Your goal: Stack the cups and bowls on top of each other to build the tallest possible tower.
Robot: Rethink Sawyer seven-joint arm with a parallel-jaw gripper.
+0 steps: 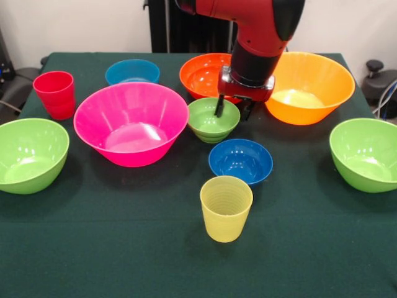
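Note:
My gripper [234,109] hangs open over the right rim of a small lime green bowl [211,124]. One finger [219,105] dips inside the bowl and the other is just outside the rim. In front stand a dark blue bowl [240,161] and the pale yellow ribbed cup [226,208]. A big pink bowl [131,123] is to the left, with the red cup [54,93] at the far left. Behind are a light blue bowl [132,71], an orange-red bowl [201,74] and a large yellow-orange bowl [313,87]. Each piece stands alone on the cloth; no tower shows.
Two larger lime green bowls sit at the sides, one at the left edge [31,155] and one at the right edge [366,154]. The dark green tablecloth [124,248] covers the table. The arm partly hides the orange-red bowl's right rim.

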